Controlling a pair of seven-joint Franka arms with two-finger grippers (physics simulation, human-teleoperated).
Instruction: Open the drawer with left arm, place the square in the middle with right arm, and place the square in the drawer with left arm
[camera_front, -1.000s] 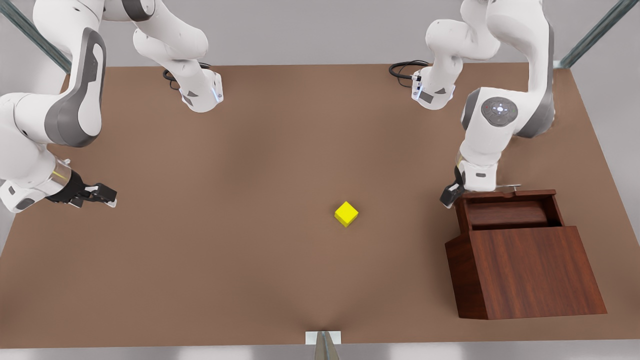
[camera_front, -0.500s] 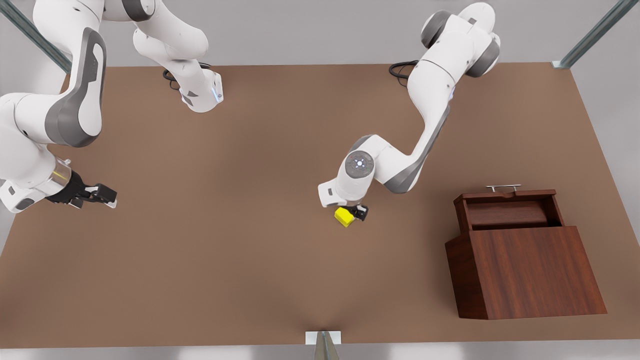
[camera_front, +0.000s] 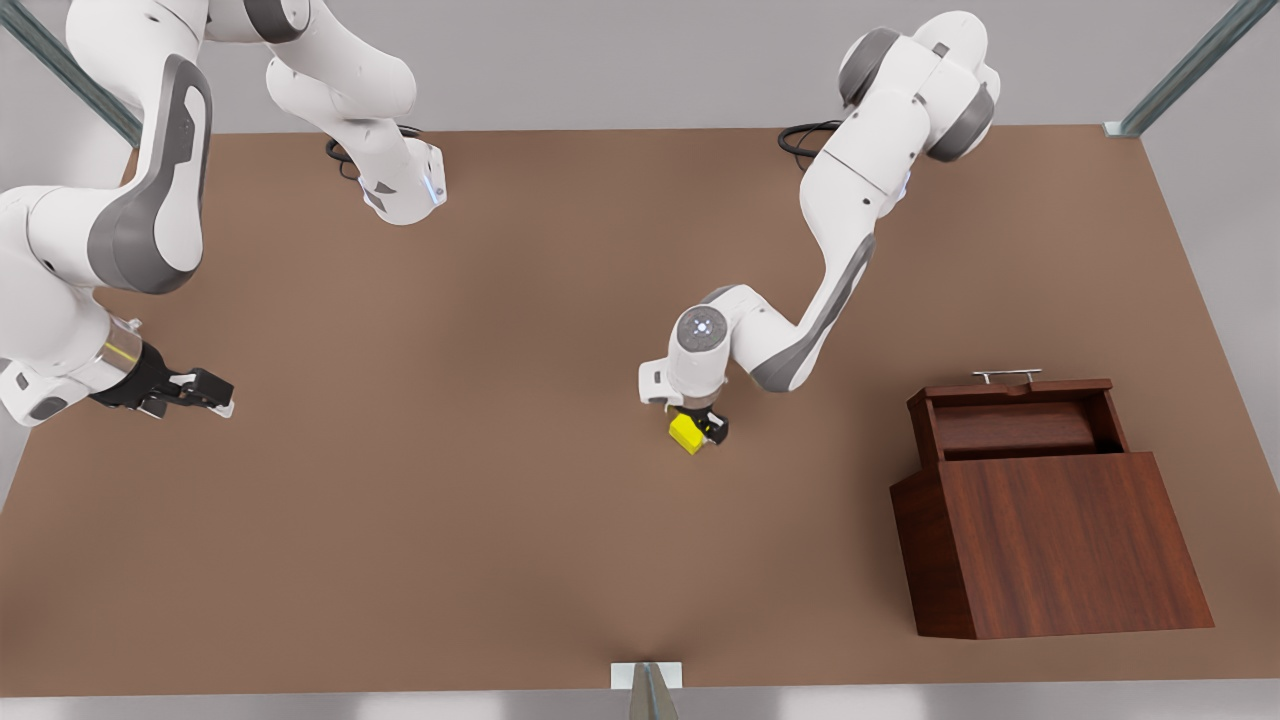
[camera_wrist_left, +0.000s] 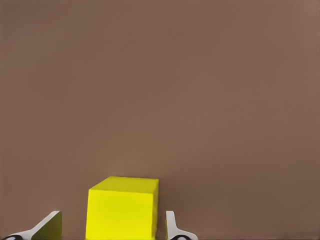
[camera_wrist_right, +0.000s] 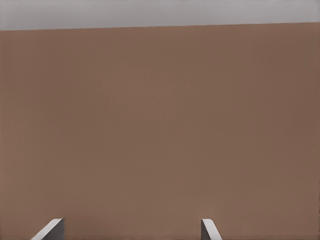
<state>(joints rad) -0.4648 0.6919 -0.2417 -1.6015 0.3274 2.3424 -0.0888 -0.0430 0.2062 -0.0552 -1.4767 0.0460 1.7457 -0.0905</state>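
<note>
Drawer (camera_front: 1015, 425) out, tray bare; left claw (camera_front: 699, 430) apart astride square (camera_front: 686, 434); right claw (camera_front: 205, 392) apart.

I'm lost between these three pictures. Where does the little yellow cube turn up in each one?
Front view: the yellow cube sits mid-table under the left hand.
Left wrist view: the cube lies between that hand's fingertips.
Right wrist view: no cube.
Shared landmark: the brown tabletop.
</note>
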